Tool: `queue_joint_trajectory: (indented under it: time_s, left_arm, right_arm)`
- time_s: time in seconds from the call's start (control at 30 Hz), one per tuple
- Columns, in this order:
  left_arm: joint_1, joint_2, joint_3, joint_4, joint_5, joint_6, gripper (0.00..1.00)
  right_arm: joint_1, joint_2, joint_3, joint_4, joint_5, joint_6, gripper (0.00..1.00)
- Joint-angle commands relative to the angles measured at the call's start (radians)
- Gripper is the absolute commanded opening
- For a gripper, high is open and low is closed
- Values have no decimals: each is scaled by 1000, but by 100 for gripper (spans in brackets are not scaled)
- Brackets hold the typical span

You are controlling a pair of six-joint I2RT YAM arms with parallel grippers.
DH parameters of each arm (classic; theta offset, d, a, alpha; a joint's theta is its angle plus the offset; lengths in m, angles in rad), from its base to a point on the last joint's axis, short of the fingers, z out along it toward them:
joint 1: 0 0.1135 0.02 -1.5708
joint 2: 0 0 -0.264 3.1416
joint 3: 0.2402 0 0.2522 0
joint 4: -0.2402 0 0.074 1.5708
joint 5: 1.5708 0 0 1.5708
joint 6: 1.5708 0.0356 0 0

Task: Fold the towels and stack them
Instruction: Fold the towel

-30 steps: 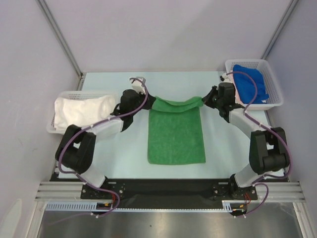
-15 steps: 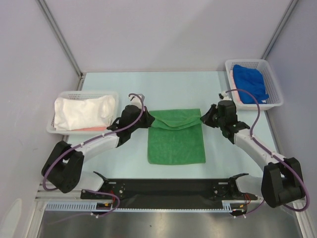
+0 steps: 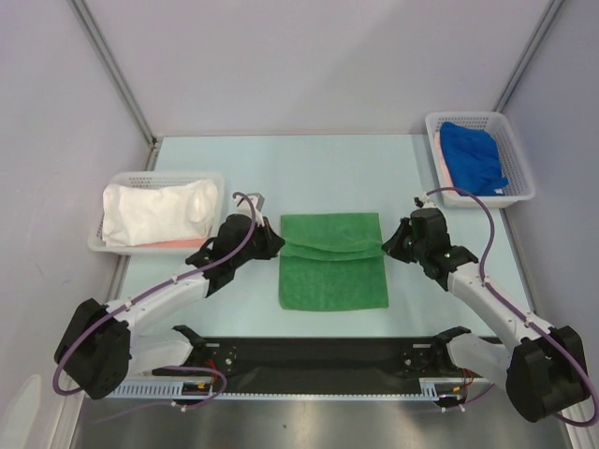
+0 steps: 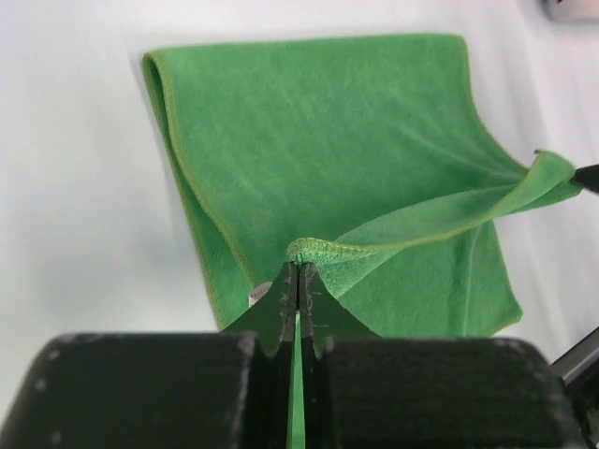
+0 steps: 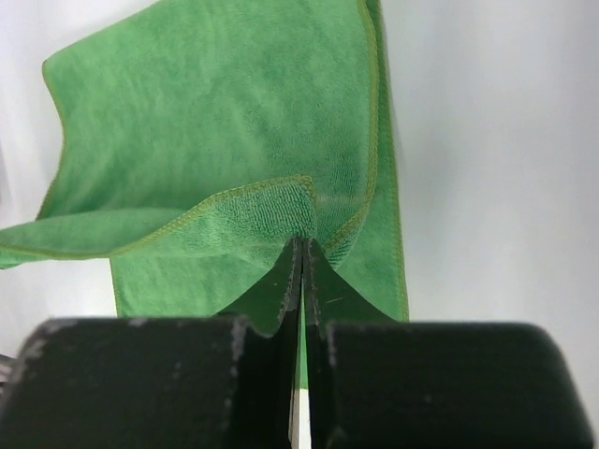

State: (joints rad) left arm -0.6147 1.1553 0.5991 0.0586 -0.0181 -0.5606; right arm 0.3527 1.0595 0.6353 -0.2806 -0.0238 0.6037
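The green towel (image 3: pixel 334 267) lies mid-frame, and I judge it soft, light and limp, likely to sag between grips, so the hemmed corners are the best hold. My left pincer (image 4: pixel 298 271) and right pincer (image 5: pixel 301 245) are each clenched on a corner, with that edge folded partway over. At frame left, the left basket (image 3: pixel 164 177) holds a white towel (image 3: pixel 154 210). At upper right, the right basket (image 3: pixel 479 119) holds a blue towel (image 3: pixel 473 154).

The left gripper (image 3: pixel 273 245) and right gripper (image 3: pixel 389 245) are pulling the green towel (image 3: pixel 334 273) by its far edge toward the bases, folding it over.
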Motion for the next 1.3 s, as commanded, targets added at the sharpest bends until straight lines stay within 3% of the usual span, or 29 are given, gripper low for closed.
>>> queue_joint_trajectory:
  time_s: [0.0,0.53,1.27]
  left_arm:
    - [-8,-55,-36,-26,10,-13,0]
    - [-17,-103,-130,-31,99,-2,0]
    - [-23,-198,-153,-138,104,-35,0]
  right_arm:
    - [6,-46,-19,-43,24,30,0]
    - [12,-144,-78,-103,24,82,0]
    - [40,-250,-123,-201,24,126,0]
